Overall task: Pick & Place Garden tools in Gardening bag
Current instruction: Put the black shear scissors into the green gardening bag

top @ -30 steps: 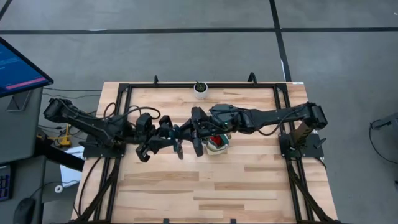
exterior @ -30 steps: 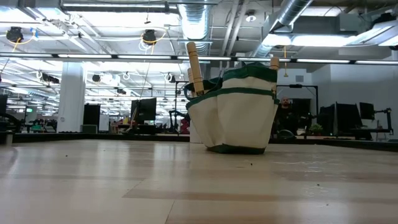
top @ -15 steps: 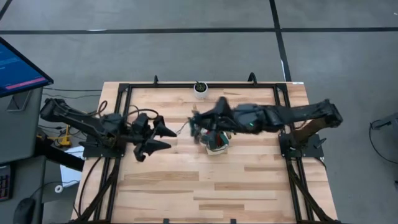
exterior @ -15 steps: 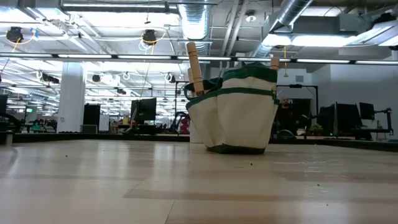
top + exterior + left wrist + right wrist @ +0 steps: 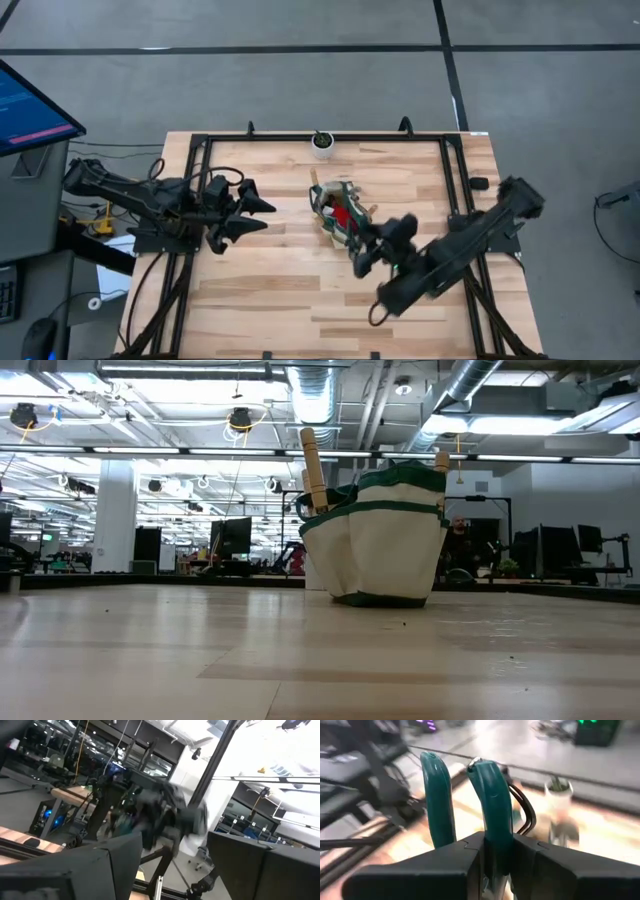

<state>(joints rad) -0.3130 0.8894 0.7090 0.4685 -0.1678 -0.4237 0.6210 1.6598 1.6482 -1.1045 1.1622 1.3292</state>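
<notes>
The cream gardening bag (image 5: 338, 215) with green trim stands upright on its base mid-table, and it also shows in the low view (image 5: 380, 540). Wooden handles (image 5: 312, 465) stick up out of it, and a red item (image 5: 341, 213) lies inside. My right gripper (image 5: 362, 254) is just near-right of the bag, shut on teal-handled pruning shears (image 5: 490, 795). My left gripper (image 5: 258, 213) is open and empty left of the bag, pointing toward it. Neither gripper shows in the low view. My right gripper holds the shears low on the handles (image 5: 495, 845), pinched between its two dark fingers (image 5: 540, 865). Both teal handles stick out past the fingertips toward the table's far edge, along the fingers. The blades are hidden behind the gripper.
A small white pot (image 5: 322, 143) with a green plant stands at the far edge and shows blurred in the right wrist view (image 5: 558, 795). A black frame (image 5: 200, 150) runs around the table. Bare wood (image 5: 280, 300) lies along the near half.
My left gripper has stayed about where it was, left of the bag. My right gripper has swung away from above the bag toward the right, its arm folding toward the near right. The bag has stayed where it was.
</notes>
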